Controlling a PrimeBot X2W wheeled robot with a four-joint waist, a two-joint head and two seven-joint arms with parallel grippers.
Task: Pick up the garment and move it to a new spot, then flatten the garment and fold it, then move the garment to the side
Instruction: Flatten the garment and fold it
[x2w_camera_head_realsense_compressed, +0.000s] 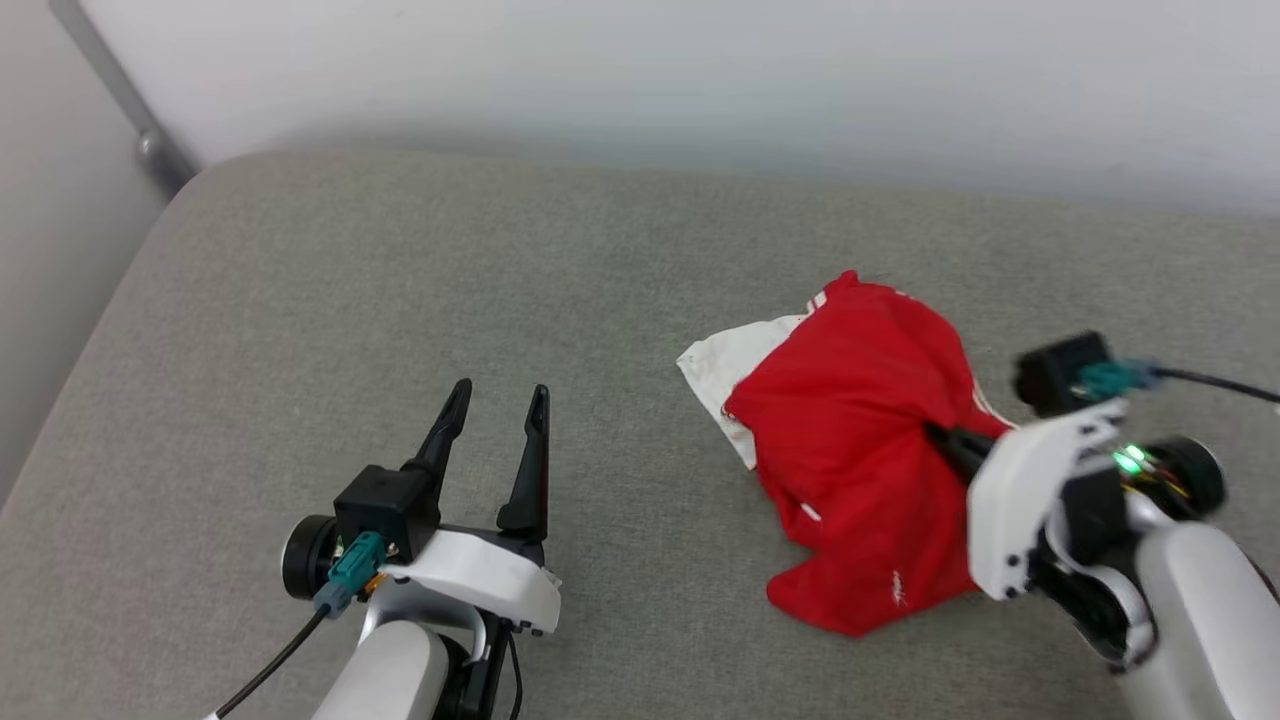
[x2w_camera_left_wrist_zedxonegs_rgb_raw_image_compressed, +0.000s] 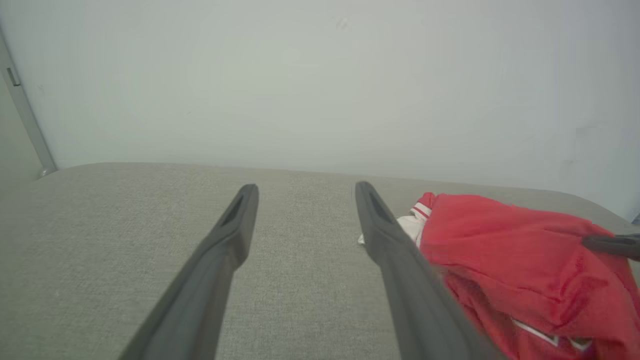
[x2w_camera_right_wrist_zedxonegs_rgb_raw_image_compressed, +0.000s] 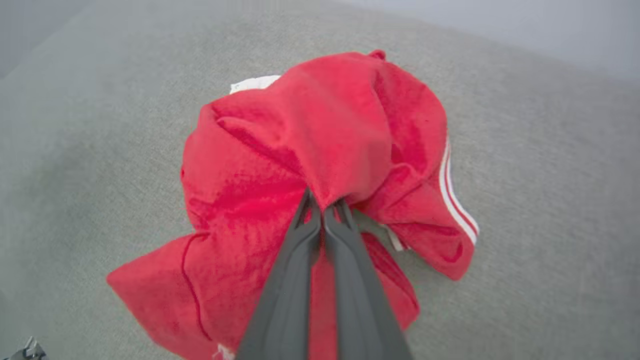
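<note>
The garment (x2w_camera_head_realsense_compressed: 860, 450) is a crumpled red shirt with a white sleeve sticking out on its left, lying right of centre on the grey cushion (x2w_camera_head_realsense_compressed: 400, 300). My right gripper (x2w_camera_head_realsense_compressed: 940, 440) is shut on a bunched fold of the red cloth near the heap's right side. In the right wrist view the two dark fingers of that gripper (x2w_camera_right_wrist_zedxonegs_rgb_raw_image_compressed: 322, 202) meet and pinch the garment (x2w_camera_right_wrist_zedxonegs_rgb_raw_image_compressed: 310, 130), which drapes away from them. My left gripper (x2w_camera_head_realsense_compressed: 497, 402) stands open over bare cushion, well left of the shirt. In the left wrist view that gripper (x2w_camera_left_wrist_zedxonegs_rgb_raw_image_compressed: 305, 192) holds nothing, with the garment (x2w_camera_left_wrist_zedxonegs_rgb_raw_image_compressed: 505, 250) to its right.
A pale wall (x2w_camera_head_realsense_compressed: 700, 80) runs behind the cushion's far edge. A grey metal bar (x2w_camera_head_realsense_compressed: 130, 110) slants down at the far left corner. The cushion's rounded left edge (x2w_camera_head_realsense_compressed: 80, 380) drops off beside my left arm.
</note>
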